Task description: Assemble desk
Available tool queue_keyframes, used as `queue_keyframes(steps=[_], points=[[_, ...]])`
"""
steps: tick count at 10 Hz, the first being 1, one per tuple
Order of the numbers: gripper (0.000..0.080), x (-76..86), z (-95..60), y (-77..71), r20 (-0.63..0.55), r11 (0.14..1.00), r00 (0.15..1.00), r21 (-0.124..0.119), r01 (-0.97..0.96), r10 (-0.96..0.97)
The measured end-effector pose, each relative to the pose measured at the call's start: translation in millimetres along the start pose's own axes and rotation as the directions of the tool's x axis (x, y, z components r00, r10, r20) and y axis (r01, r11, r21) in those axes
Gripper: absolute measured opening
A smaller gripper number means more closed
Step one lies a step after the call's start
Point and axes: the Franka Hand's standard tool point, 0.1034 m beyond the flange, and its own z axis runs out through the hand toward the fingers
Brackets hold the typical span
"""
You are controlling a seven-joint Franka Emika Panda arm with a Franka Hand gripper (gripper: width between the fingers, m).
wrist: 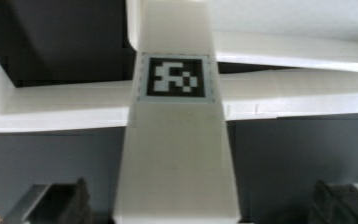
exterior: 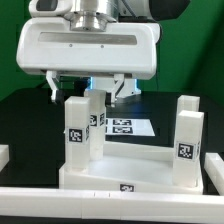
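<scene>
The white desk tabletop (exterior: 150,165) lies flat at the front with its raised rim up. Four square white legs stand upright on it: one at the front on the exterior view's left (exterior: 75,135), one just behind it (exterior: 98,112), and two on the exterior view's right (exterior: 187,135). My gripper (exterior: 90,92) hangs over the two left legs. In the wrist view a tagged leg (wrist: 178,120) runs up the middle, crossing the tabletop rim (wrist: 51,105). My gripper (wrist: 197,205) is open, and its fingers (wrist: 60,205) stand well clear of the leg on both sides.
The marker board (exterior: 128,127) lies on the dark table behind the tabletop. A long white bar (exterior: 100,205) runs along the front edge, and a short white block (exterior: 4,155) sits at the exterior view's left. A green wall closes the back.
</scene>
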Motion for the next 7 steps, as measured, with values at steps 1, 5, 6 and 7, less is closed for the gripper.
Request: queue_keyframes(steps=[1,5,6,7], points=[[0.0639,2.5,-1.6,4.1,0.006,1.000,1.000,0.001,-0.005,0.005],[0.0648,14.2,-18.9,8.8,0.018,1.000,1.000,0.020,-0.020,0.019],[0.0648,11.5,-16.6,8.5,0.025,1.000,1.000,0.020,-0.020,0.019],[0.0648,8.7,-15.6,6.0,0.048,0.999,0.999,0.031,-0.025,0.023]])
